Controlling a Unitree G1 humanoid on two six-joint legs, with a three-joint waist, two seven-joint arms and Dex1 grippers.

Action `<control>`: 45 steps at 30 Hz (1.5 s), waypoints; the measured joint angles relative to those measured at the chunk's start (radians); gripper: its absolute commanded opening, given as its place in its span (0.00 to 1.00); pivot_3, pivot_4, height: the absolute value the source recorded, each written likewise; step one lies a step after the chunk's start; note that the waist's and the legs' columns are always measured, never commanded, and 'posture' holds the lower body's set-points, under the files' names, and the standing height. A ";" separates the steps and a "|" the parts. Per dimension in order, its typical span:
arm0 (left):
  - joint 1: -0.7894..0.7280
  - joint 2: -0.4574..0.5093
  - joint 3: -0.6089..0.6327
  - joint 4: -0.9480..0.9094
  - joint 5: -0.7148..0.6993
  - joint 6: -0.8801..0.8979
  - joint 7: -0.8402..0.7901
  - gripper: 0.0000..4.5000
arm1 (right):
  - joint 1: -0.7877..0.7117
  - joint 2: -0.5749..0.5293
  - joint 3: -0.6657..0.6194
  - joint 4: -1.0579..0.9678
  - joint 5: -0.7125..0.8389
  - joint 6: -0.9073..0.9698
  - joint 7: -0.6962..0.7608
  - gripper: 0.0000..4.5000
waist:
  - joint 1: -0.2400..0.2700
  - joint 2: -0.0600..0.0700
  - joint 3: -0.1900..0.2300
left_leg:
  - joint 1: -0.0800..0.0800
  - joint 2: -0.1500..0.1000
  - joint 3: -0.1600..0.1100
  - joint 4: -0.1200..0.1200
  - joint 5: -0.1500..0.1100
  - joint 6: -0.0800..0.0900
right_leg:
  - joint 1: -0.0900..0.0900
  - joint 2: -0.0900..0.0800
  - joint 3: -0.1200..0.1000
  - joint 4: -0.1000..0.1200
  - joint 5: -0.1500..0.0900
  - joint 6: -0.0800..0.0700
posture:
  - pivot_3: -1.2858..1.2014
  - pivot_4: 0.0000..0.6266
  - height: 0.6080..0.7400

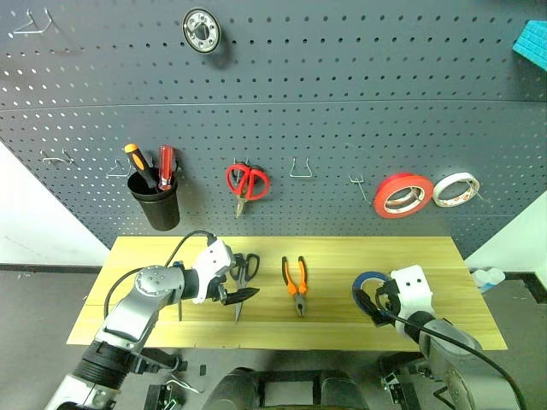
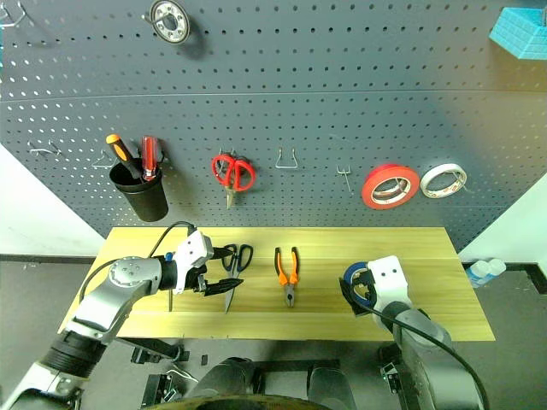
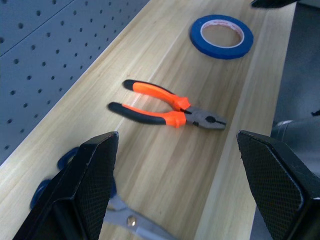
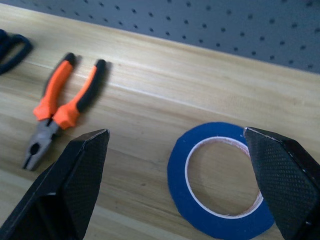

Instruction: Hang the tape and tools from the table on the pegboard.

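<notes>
Nothing has yet been hung: the blue tape [image 1: 369, 284], the pliers [image 1: 296, 283] and the dark-handled scissors [image 1: 243, 275] are all seen lying flat on the table [image 1: 342, 252]. The blue-handled screwdriver cannot be made out with certainty. The left pincer [image 1: 236, 295] is held wide open and empty just above the scissors; the right pincer [image 4: 177, 190] is spread wide and empty over the tape, which lies below its fingers. On the pegboard [image 1: 342, 111], a bare hook [image 1: 301, 169] is seen between the red scissors [image 1: 246, 182] and the red-orange roll [image 1: 402, 195]. The tape lies about midway between the table's front and back edges, with open wood left between tape and pliers.
</notes>
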 measured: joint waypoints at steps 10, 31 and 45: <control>-0.013 -0.038 -0.055 -0.011 0.016 0.030 0.004 0.87 | -0.056 0.044 0.064 0.058 -0.045 0.054 -0.051 1.00 | -0.025 0.000 0.034 | -0.005 0.000 0.000 0.000 0.000 0.000 | -0.004 0.000 0.000 0.000 0.000 0.000 | 0.52 0.26 0.85; 0.166 0.028 -0.029 -0.312 -0.041 0.201 0.069 0.87 | -0.103 0.029 0.083 0.156 -0.076 0.065 -0.016 1.00 | -0.049 -0.006 0.126 | -0.017 0.000 -0.001 0.001 0.001 -0.002 | -0.018 -0.003 0.000 0.006 0.001 -0.002 | 0.54 0.40 0.85; 0.159 0.027 0.007 -0.365 -0.090 0.231 0.111 0.87 | -0.114 0.024 0.085 0.158 -0.086 0.064 0.007 1.00 | -0.050 -0.009 0.145 | -0.024 0.000 -0.001 0.001 0.002 -0.003 | -0.026 -0.003 0.000 0.006 0.001 -0.002 | 0.54 0.42 0.85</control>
